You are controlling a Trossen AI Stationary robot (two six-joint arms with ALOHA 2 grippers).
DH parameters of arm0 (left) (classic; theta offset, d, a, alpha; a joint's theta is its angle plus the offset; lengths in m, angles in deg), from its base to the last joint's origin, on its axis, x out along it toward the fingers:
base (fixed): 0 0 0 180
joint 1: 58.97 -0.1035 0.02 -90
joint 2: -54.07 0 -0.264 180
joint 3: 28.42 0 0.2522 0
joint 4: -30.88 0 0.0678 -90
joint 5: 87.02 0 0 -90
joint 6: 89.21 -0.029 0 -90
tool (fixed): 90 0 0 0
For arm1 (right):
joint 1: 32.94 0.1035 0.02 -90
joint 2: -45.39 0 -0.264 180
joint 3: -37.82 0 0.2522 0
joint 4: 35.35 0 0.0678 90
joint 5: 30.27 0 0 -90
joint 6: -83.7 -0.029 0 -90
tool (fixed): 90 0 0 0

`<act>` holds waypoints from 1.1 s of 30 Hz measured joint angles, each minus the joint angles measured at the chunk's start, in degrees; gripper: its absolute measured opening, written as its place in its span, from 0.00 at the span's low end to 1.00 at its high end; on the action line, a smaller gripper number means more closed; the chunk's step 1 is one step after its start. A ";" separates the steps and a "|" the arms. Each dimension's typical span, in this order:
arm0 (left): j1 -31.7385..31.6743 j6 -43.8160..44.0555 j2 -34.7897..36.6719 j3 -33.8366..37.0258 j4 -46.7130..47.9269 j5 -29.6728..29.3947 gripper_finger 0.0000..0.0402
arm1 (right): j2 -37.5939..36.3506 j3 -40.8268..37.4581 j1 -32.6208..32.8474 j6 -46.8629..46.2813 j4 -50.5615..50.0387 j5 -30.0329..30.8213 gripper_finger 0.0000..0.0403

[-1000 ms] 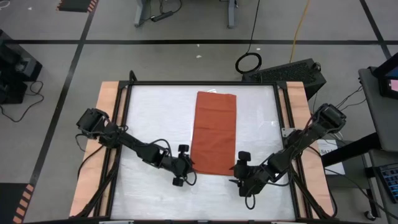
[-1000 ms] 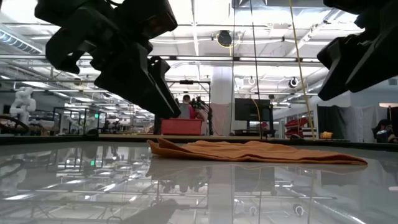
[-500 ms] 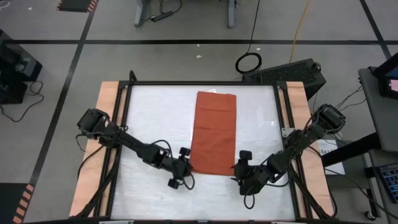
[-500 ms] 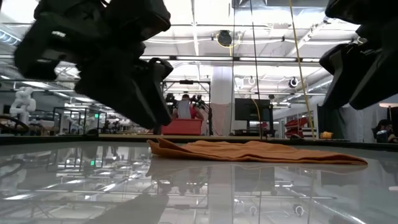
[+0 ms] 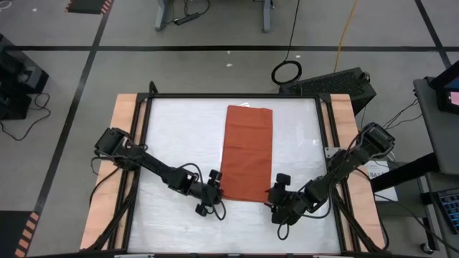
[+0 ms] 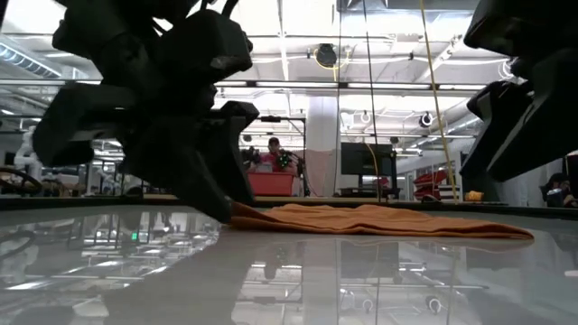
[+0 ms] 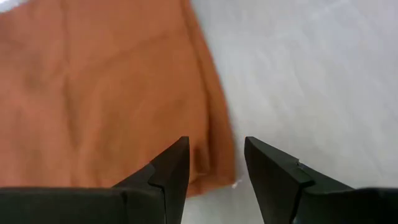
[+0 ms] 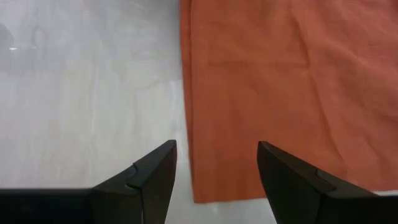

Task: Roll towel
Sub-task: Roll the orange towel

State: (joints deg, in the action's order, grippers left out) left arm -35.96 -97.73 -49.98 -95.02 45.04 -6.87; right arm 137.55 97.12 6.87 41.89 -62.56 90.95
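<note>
The rust-orange towel [image 5: 247, 154] lies flat on the white tabletop, its long sides running from far to near. My left gripper [image 5: 216, 192] is open and low at the towel's near left corner [image 7: 222, 177], which shows between its two fingers [image 7: 216, 158]. In the low view the left gripper [image 6: 221, 203] reaches down to table level beside the towel's edge [image 6: 361, 219]. My right gripper [image 5: 273, 195] is open above the table at the near right corner [image 8: 200, 196], with the towel's side edge between its fingers [image 8: 216, 162]. My left gripper comes slanting down from the table's near left side, its fingers [image 7: 171, 171] standing on either side of the towel's near left corner [image 7: 222, 177]. I cannot tell whether they touch the cloth or the table.
Wooden side boards [image 5: 122, 143] and a black frame border the white top. A black case [image 5: 337, 82] and a cable ring [image 5: 287, 70] lie beyond the far right corner. Behind the table the low view shows a red bin [image 6: 264, 183] and a person [image 6: 271, 153].
My left gripper has sunk toward the towel's near left corner and rolled about its own axis, staying open. The towel has kept still.
</note>
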 joint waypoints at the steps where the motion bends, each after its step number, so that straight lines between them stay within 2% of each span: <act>1: 0.00 0.05 -0.34 0.00 0.06 0.16 0.40 | 0.11 0.00 0.11 -0.16 0.00 0.15 0.53; 11: -0.55 0.70 -2.24 -0.19 -0.52 1.01 0.39 | 0.44 0.00 0.40 -0.11 0.40 -1.30 0.53; 16: -1.48 0.66 -2.30 -0.20 -0.45 2.05 0.30 | 1.50 0.00 0.81 0.53 1.45 -1.42 0.53; 21: -3.05 0.63 -2.59 -0.20 -0.34 4.69 0.17 | 4.94 0.00 0.81 3.26 4.62 -4.42 0.52; 27: -3.54 0.61 -3.08 -0.22 -0.33 5.56 0.03 | 7.87 0.07 0.85 4.19 4.97 -4.67 0.42; 33: -3.74 2.82 -3.17 -0.15 -0.13 6.35 0.02 | 8.57 0.22 0.51 4.96 4.60 -4.66 0.24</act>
State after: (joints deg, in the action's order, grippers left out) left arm -39.70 -94.90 -53.15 -95.18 44.92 -0.52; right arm 146.12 97.33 7.39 46.85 -57.96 86.30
